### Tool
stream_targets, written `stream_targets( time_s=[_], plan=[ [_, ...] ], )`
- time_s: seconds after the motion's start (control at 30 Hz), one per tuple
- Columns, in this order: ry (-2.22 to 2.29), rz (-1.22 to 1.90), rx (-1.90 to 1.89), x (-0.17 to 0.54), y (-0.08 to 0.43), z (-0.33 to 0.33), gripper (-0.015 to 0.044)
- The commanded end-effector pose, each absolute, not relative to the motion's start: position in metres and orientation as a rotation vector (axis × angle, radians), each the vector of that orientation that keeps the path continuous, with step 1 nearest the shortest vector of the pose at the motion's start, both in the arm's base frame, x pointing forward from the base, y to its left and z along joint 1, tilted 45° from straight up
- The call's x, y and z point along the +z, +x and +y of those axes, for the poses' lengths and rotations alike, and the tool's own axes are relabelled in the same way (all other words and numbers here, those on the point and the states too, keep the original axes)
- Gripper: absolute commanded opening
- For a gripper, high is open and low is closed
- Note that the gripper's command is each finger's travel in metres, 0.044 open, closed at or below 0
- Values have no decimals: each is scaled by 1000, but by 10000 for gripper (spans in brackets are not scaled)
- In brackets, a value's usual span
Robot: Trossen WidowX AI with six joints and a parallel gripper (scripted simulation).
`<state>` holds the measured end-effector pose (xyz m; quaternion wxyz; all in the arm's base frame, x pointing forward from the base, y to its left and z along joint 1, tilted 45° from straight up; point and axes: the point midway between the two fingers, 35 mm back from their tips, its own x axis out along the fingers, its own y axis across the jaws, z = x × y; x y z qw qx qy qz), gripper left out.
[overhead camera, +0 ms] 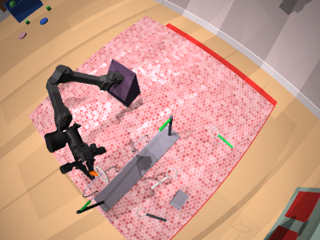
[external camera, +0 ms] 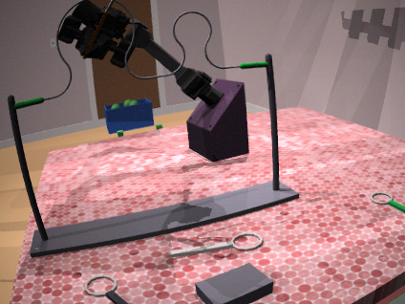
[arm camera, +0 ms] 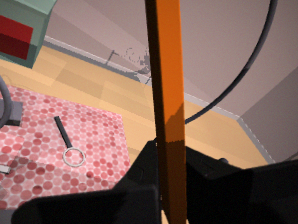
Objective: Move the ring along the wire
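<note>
My gripper (overhead camera: 91, 174) (arm camera: 158, 146) is shut on the orange handle (overhead camera: 93, 173) (arm camera: 171, 75), high up; the handle shows as a thin orange strip in the exterior view. The pale ring (overhead camera: 106, 174) is beside the fingers at the wire's tall bend nearer the left post. The grey wire (external camera: 183, 48) (arm camera: 248, 65) appears to pass through the ring, but the top is cut off in the exterior view and any contact cannot be told. One green part (overhead camera: 86, 205) (external camera: 30, 102) is at the left post (external camera: 26, 167), the other (overhead camera: 164, 124) (external camera: 254, 65) at the right post (external camera: 273, 124).
The posts stand on a long grey base (overhead camera: 162, 143) (external camera: 119, 225). A white-handled ring (overhead camera: 160, 182) (external camera: 205, 249), a black-handled ring (overhead camera: 155, 217) (arm camera: 62, 131), a green-handled ring (overhead camera: 225, 141) and a grey block (overhead camera: 179, 199) (external camera: 234, 282) lie on the mat. The purple arm mount (external camera: 234, 129) stands behind.
</note>
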<state>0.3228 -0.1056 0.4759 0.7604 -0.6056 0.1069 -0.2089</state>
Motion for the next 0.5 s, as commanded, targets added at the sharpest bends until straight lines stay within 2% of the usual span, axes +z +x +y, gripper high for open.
stream_targets(
  time_s=[0.0, 0.47],
  plan=[
    [-1369, 221, -474, 477, 320, -106, -150],
    [-1536, 185, -523, 482, 320, -106, -150]
  ],
)
